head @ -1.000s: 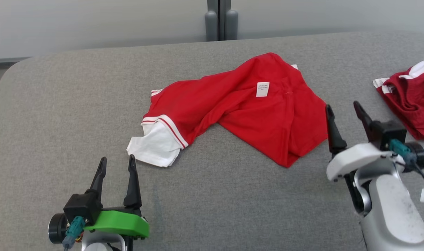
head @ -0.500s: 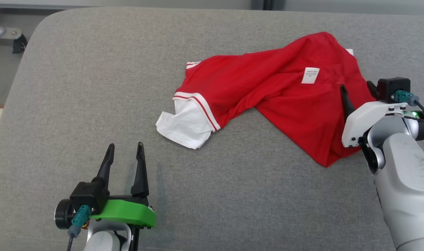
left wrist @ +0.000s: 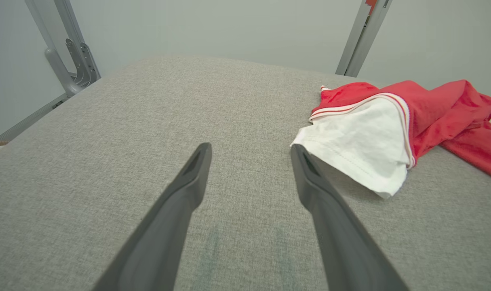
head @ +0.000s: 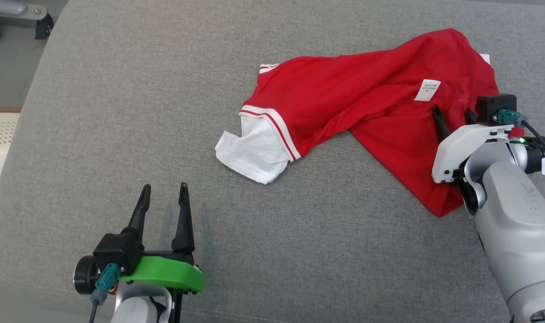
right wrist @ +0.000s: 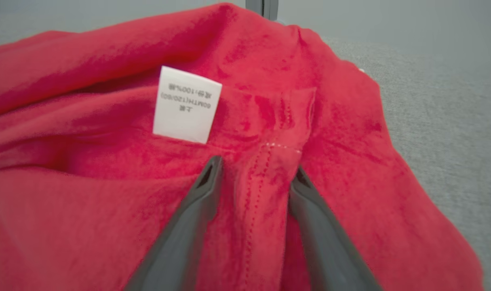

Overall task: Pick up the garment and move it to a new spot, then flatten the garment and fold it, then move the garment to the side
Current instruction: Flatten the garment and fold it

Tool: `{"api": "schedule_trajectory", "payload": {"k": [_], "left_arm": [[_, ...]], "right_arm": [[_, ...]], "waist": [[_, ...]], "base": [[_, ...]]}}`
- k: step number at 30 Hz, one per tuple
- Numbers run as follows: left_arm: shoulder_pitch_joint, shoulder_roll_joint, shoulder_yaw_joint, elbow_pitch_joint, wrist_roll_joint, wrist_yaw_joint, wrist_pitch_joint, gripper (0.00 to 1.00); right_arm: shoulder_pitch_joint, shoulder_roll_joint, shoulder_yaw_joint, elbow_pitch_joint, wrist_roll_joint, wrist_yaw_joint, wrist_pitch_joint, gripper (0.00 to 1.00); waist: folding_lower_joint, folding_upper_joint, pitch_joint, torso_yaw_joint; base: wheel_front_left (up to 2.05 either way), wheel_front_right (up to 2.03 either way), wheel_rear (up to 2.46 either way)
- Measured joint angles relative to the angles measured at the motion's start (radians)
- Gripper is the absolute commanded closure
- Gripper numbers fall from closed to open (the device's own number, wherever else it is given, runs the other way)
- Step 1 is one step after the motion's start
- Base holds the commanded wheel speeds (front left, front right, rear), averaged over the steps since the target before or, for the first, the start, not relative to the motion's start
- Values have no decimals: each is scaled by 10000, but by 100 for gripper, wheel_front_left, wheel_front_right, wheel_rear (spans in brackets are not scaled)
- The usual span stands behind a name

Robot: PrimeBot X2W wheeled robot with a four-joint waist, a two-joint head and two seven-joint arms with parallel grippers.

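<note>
1. So, L gripper (head: pixel 164 188) sits low at near-left, fingers spread and pointing away over bare bench (head: pixel 119 112), holding nothing.
2. Red garment (head: pixel 366 98) lies crumpled mid-to-right on bench. Long axis runs near-left to far-right, with white sleeve (head: pixel 254 150) end nearest L gripper.
3. R gripper (head: pixel 451 114) is over garment's right part, fingers spread astride a seam (right wrist: pixel 255 190) by label (head: pixel 427 89).

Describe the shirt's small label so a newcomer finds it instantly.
On the grey surface lies a crumpled red shirt. Near its right end, just past the right pincer, sits a small white label; unlike the white sleeve at the left, it is printed.
</note>
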Motion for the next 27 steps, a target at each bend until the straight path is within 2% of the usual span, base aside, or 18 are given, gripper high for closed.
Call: {"api": "schedule_trajectory", "payload": {"k": [1,2,3,4,5,6,8,10,11,20,24,27], "left_arm": [[0,-2,-6,-2,0,2,0,0],[0,-2,-12,-2,0,2,0,0],[-2,-2,-15,-2,2,2,0,0],[-4,-2,-13,-2,4,2,0,0],[-8,-2,-8,-2,12,2,0,0],[-17,-4,-8,-2,13,2,0,0],[-36,-4,0,-4,31,2,0,0],[-40,-4,0,-4,46,2,0,0],[-43,-4,2,-4,71,0,0,0],[-54,-6,115,23,173,-17,0,0],[-51,-10,186,27,272,-46,0,0],[-30,-10,274,23,351,-58,0,0]], "right_arm": [[-48,-15,44,71,0,0,-123,75],[-96,-33,65,150,2,0,-194,79],[-151,-67,73,232,4,0,-282,78],[-223,-92,63,297,4,0,-403,72],[-279,-111,56,341,4,0,-495,60],[-349,-119,52,407,4,0,-556,58],[-453,-102,82,543,2,0,-646,63],[-523,-77,151,709,2,0,-721,84],[-559,-73,192,790,4,0,-734,100],[-841,90,754,903,263,0,-1356,100],[-817,130,1164,316,362,0,-1687,100],[-516,194,1570,-593,454,0,-1829,100]], "waist": [[0,0,-3,-20],[0,0,-4,-37],[0,0,-5,-58],[0,0,-5,-82],[0,0,-4,-101],[0,0,-2,-124],[0,0,5,-163],[0,0,17,-196],[0,0,23,-209],[0,0,-39,-456],[0,0,-157,-685],[0,0,-278,-907]], "base": [[0,0,0],[0,0,0],[0,0,0],[0,0,0],[0,0,0],[0,0,0],[0,0,0],[0,0,0],[0,0,0],[0,0,0],[0,0,0],[0,0,0]]}}
